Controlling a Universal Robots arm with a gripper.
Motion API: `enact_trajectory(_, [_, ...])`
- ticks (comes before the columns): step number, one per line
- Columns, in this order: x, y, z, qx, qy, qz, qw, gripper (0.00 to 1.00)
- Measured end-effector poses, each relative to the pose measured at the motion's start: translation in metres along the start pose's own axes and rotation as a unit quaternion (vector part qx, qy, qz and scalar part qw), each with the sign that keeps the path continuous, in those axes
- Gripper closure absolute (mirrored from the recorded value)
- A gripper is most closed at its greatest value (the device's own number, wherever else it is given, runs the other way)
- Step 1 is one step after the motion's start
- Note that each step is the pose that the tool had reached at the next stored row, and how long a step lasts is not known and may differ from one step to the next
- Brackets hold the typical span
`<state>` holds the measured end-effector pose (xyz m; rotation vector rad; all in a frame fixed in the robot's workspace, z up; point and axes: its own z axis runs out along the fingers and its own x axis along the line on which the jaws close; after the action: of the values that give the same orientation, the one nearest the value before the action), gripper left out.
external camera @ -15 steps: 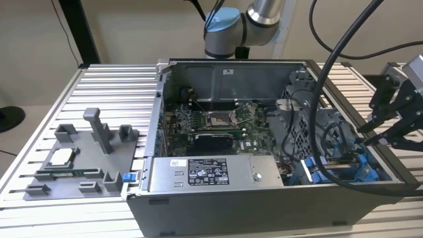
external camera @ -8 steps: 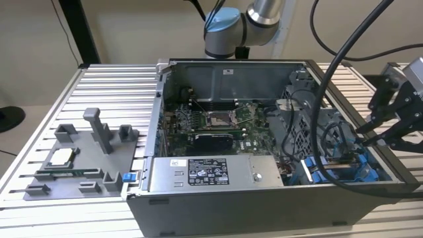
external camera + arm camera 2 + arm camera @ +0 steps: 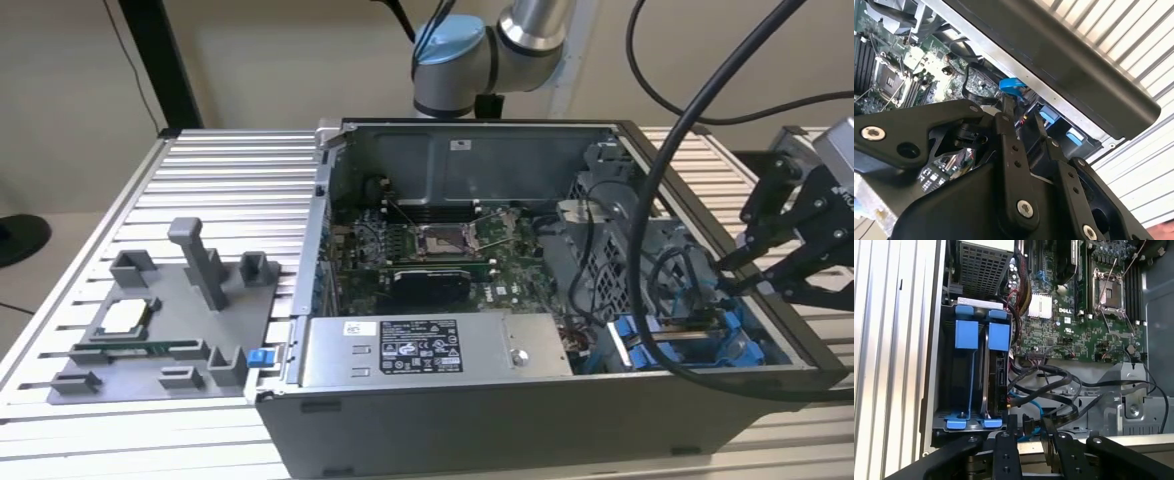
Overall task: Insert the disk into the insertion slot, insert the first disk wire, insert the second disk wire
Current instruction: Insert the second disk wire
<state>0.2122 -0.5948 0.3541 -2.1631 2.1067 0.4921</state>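
**Exterior view.**
- Item: open computer case (image 3: 534, 425), lying on the slatted tabletop (image 3: 227, 190).
- Item: grey parts fixture (image 3: 160, 320), at the exterior view's left, well apart from the case.
- Item: grey power-supply box (image 3: 427, 350), along the case's near edge.
- Item: the insertion slot (image 3: 663, 345), blue-railed, in the case's near corner at the exterior view's right.
- Item: my gripper (image 3: 738, 278), hanging just above that corner.

**First wrist view.**
- Item: the insertion slot (image 3: 943, 365), with two blue carriers (image 3: 967, 334) side by side.
- Item: the disk (image 3: 998, 382), lodged in the slot, its dark connector end facing the gripper. I judge the first step done.
- Item: disk wire (image 3: 1037, 407), thin and blue, running to a black plug (image 3: 1029, 426) between my fingers (image 3: 1006, 440). The fingers are open around that plug, as far as I can judge. It is near the disk's end but apart from it.
- Item: motherboard (image 3: 1079, 325), beyond the slot, with loose black cables (image 3: 1054, 385) looping across between.

**Second wrist view.**
- Item: a bend of the blue wire (image 3: 1011, 86), at the tip of the open fingers (image 3: 1006, 115), inside the case wall, with the motherboard (image 3: 919, 65) beyond.

**Status.** The disk is in. One wire is between my open fingers and not yet seated, as far as I can see. I cannot tell whether it is the first or the second wire, nor whether the other is already connected.
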Motion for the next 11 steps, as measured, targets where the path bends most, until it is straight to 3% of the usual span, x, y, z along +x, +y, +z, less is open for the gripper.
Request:
enact_trajectory(6, [0.0009,-0.0024,-0.0005,0.0000,-0.0041,-0.001,1.0000,0.00])
enact_trajectory(11, [0.0024,-0.0032,0.0010,0.0000,-0.0048,-0.001,1.0000,0.00])
